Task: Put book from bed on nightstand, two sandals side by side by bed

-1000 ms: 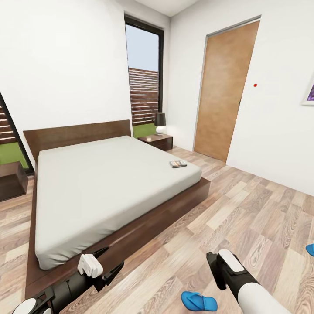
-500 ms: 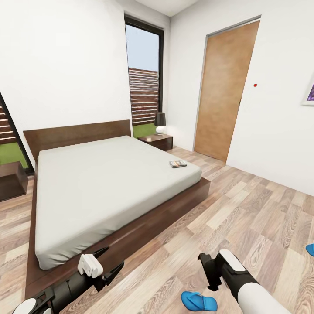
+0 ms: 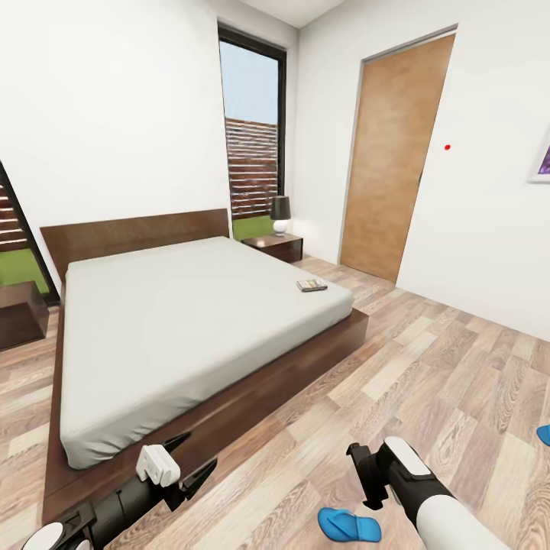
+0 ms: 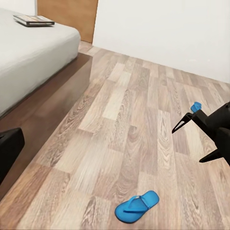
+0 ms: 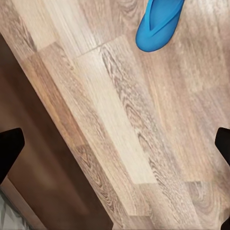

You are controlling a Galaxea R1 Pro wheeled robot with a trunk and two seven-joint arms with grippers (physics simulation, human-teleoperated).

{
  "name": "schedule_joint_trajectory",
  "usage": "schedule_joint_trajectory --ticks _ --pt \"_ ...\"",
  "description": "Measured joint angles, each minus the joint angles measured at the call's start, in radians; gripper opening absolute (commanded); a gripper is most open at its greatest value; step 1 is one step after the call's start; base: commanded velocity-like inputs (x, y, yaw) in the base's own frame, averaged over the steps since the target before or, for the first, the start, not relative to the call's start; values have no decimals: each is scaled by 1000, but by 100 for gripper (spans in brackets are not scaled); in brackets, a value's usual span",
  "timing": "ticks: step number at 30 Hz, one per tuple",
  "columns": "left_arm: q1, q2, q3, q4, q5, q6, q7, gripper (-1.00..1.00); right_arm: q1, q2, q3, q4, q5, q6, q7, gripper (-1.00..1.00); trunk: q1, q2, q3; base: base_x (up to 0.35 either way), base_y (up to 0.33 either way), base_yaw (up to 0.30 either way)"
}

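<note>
While the bed (image 3: pixel 191 321) fills the left and middle of the head view, the book (image 3: pixel 312 286) lies near its right edge, not yet on the nightstand (image 3: pixel 273 246) behind. Over the last second the right tool (image 3: pixel 365 475) has only opened its fingers, staying in place above the floor (image 3: pixel 428 382), near the nearer sandal (image 3: pixel 348 525) at bottom centre; the other sandal (image 3: pixel 544 435) sits at the right edge. Both tools, the left tool (image 3: pixel 187 464) included, are spread wide and empty.

Bright blue sandal (image 3: pixel 348 525), light-grey bed (image 3: pixel 183 321)
</note>
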Motion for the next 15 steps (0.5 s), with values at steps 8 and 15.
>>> schedule_joint_trajectory --ticks 8,15 --pt "0 0 0 0 0 0 0 100 0 0 0 0 0 -1 0 100 31 -56 -25 0 0 0" --pt "0 0 0 1 0 0 0 100 0 1 0 1 0 -2 0 100 58 -105 -47 0 0 0"
